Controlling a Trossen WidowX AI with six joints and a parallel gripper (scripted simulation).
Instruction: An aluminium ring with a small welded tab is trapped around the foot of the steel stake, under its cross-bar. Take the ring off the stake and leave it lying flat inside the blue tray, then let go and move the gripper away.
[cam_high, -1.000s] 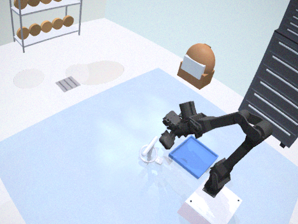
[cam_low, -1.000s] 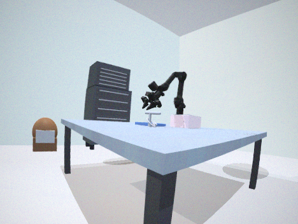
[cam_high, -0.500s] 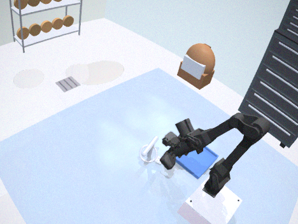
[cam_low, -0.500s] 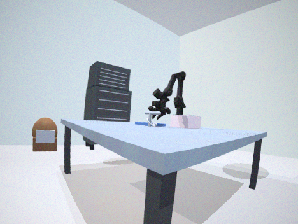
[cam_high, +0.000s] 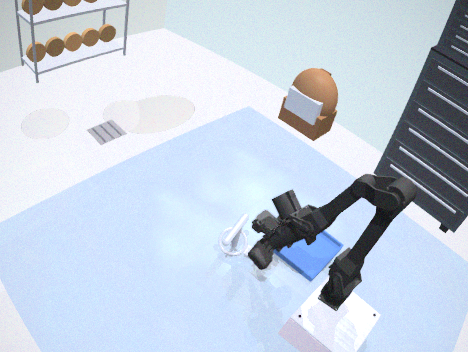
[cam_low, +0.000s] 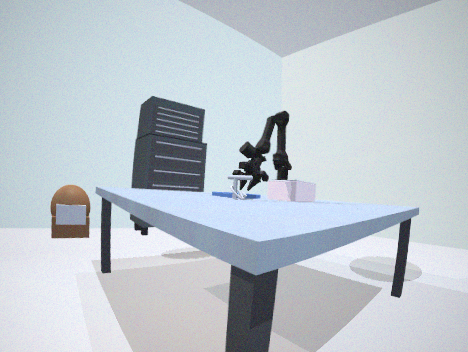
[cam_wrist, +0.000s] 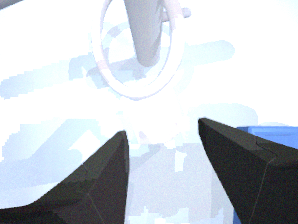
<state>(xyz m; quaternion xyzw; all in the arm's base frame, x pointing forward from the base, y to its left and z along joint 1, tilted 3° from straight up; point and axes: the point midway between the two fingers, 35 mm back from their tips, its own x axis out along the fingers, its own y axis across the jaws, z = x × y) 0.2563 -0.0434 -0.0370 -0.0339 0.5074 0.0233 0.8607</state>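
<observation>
Tray (cam_high: 311, 255) (cam_low: 218, 193) (cam_wrist: 272, 131): plain blue. Beside the tray, arm (cam_high: 376, 227) (cam_low: 281, 142): black. Beyond the tray, drawer cabinet (cam_high: 425, 135) (cam_low: 169, 167): dark grey, striped with pale handles.

High oblique top; low exterior; wrist close-up, downward
</observation>
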